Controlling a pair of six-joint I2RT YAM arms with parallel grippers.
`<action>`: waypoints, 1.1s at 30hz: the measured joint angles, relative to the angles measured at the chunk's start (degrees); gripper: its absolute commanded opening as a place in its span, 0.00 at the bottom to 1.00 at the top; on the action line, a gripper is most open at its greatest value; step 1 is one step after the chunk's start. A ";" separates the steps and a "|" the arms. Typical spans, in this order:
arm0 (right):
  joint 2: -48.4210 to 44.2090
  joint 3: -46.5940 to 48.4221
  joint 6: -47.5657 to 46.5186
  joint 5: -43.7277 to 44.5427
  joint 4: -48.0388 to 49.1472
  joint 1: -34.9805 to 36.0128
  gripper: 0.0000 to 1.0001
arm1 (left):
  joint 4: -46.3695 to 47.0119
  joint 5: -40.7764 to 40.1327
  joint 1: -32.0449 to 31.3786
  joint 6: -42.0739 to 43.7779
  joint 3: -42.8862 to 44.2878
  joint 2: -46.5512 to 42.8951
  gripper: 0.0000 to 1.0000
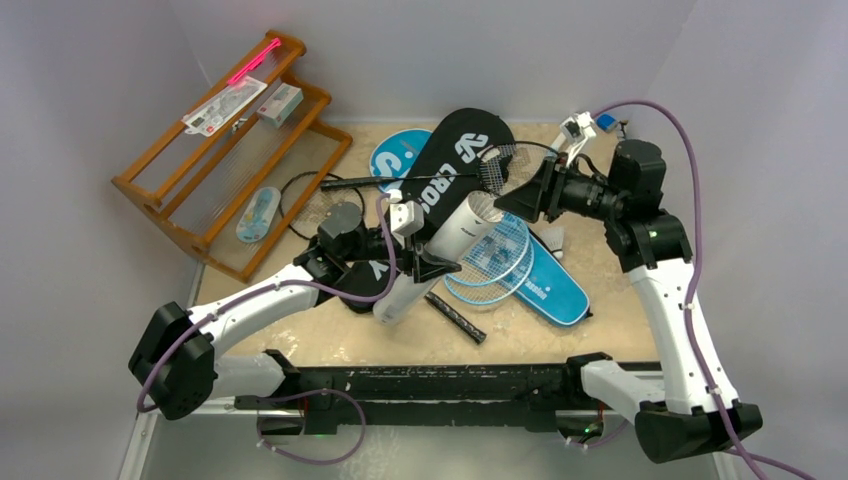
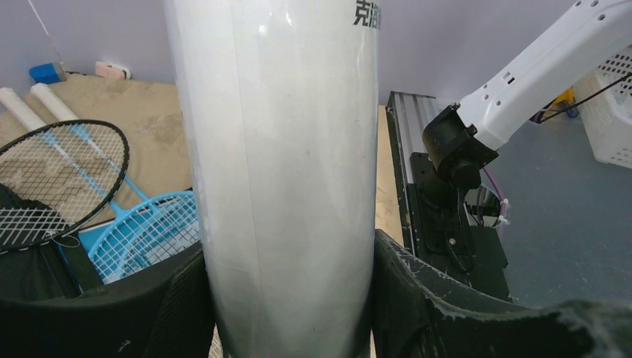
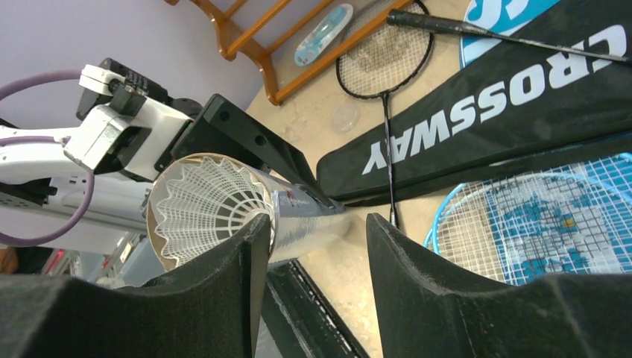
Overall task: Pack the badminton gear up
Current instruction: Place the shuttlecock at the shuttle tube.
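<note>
My left gripper (image 1: 425, 250) is shut on the long white tube (image 1: 440, 255) and holds it tilted above the table, open end up and to the right. The tube fills the left wrist view (image 2: 279, 179) between the black pads (image 2: 417, 298). A white shuttlecock (image 3: 209, 205) sits in the tube's mouth (image 3: 160, 224). My right gripper (image 1: 515, 195) is open and empty right beside that mouth; its jaws stand half open. The black "CROSSWAY" cover (image 1: 455, 165), the blue cover (image 1: 550, 280), light-blue rackets (image 1: 495, 255) and a black racket (image 3: 384, 56) lie on the table.
The wooden rack (image 1: 230, 150) with small packaged items and a pink stick (image 1: 252, 62) stands at the back left. A small white shuttlecock (image 1: 553, 240) lies near the blue cover. The black base rail (image 1: 440, 385) runs along the near edge.
</note>
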 measured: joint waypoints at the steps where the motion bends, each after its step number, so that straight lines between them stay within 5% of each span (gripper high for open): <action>1: 0.00 -0.59 0.00 0.00 0.02 0.09 0.53 | -0.35 0.00 0.00 0.00 0.00 0.00 0.53; 16: -0.24 -1.75 0.13 1.38 -0.31 0.70 0.75 | -0.31 0.66 0.00 -0.09 -0.28 0.00 0.53; 33: 0.13 3.78 2.62 -0.59 -0.68 0.85 0.84 | 21.40 -5.33 0.00 -2.14 -12.90 -1.68 0.55</action>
